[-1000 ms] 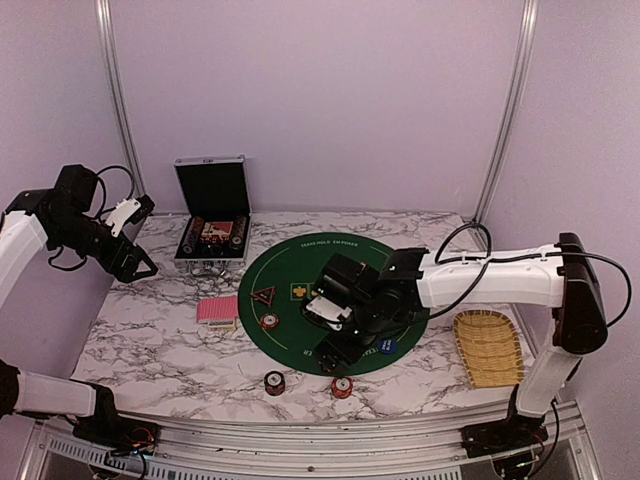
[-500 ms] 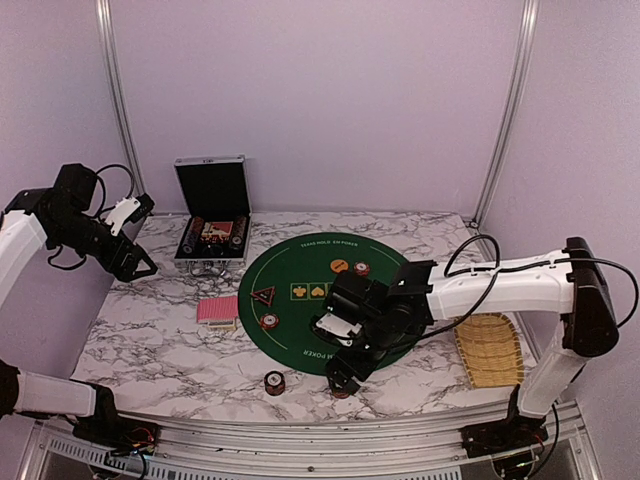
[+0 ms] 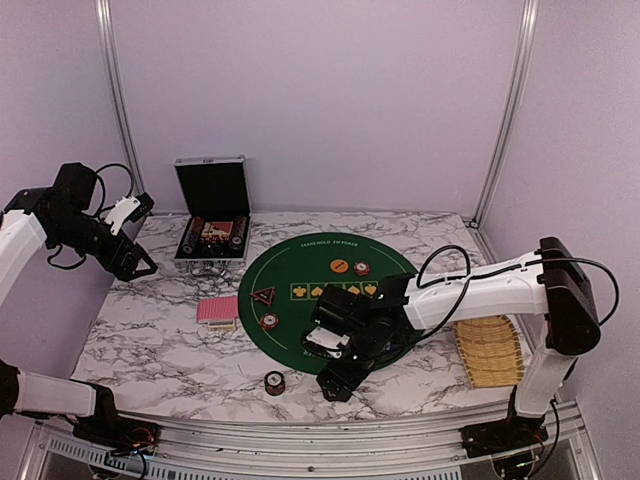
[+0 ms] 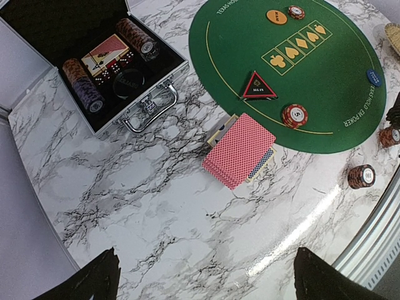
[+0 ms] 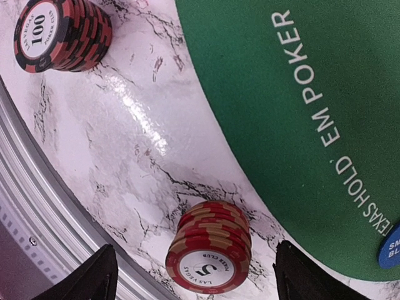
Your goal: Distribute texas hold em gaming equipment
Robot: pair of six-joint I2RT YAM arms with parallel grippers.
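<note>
My right gripper (image 5: 194,278) is open, with one dark finger on each side of a red "5" chip stack (image 5: 209,256) that stands on the marble just off the green mat (image 5: 300,81). In the top view the right gripper (image 3: 338,383) hides this stack. A dark-red "100" chip stack (image 5: 62,31) stands nearby (image 3: 274,382). The blue button disc (image 5: 390,247) lies at the mat's rim. My left gripper (image 4: 209,284) is open and empty, high over the left of the table. The pink-backed cards (image 4: 240,150), the triangular marker (image 4: 259,86), a chip stack (image 4: 294,115) and the orange disc (image 4: 276,16) are off to the right of it.
The open black case (image 3: 211,215) with chips and cards stands at the back left. The woven bamboo tray (image 3: 488,347) lies at the right. The table's metal front rail (image 5: 37,206) runs close in front of the red stack. One chip (image 3: 361,267) lies by the orange disc.
My right gripper moved from over the mat toward the front edge and came down around the red chip stack. The left arm has not moved.
</note>
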